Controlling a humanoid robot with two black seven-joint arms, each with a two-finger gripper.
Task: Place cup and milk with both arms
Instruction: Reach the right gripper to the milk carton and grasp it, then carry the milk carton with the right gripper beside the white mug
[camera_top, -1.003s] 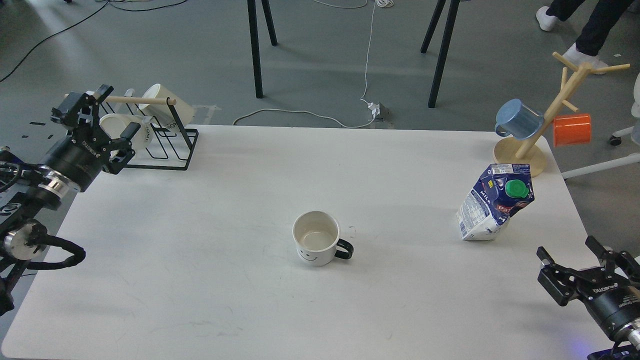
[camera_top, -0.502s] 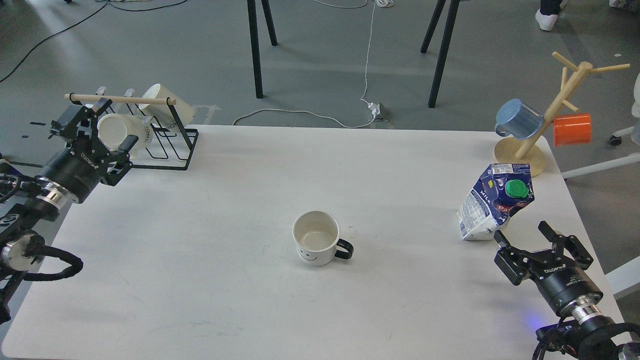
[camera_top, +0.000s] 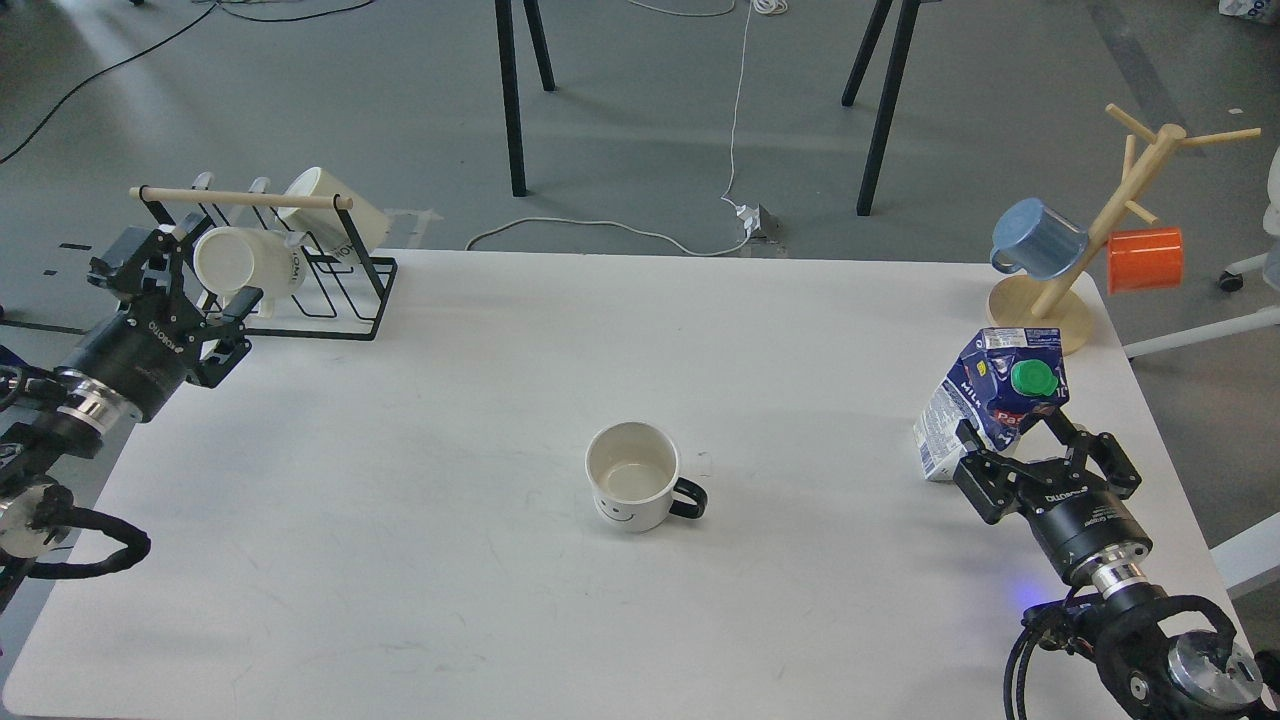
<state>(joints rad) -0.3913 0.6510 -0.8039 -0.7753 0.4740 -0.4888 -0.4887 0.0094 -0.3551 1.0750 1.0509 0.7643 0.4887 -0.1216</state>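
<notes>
The cup (camera_top: 633, 483), cream-white with a black handle and a smiley face, stands upright at the middle of the white table (camera_top: 560, 340), handle to the right. The milk carton (camera_top: 990, 395), dark blue and white with a green cap, stands dented at the right. My right gripper (camera_top: 1010, 435) is open, its fingers on either side of the carton's lower front. My left gripper (camera_top: 205, 270) is open and empty at the table's left edge, just in front of the black wire rack, far from the cup.
A black wire rack (camera_top: 330, 275) with cream mugs (camera_top: 240, 260) stands at the back left. A wooden mug tree (camera_top: 1095, 235) with a blue mug (camera_top: 1037, 238) and an orange mug (camera_top: 1145, 260) stands at the back right, behind the carton.
My right gripper has moved up and left from the table's front right corner to the carton's base. My left gripper has drawn back down and left, away from the rack.
</notes>
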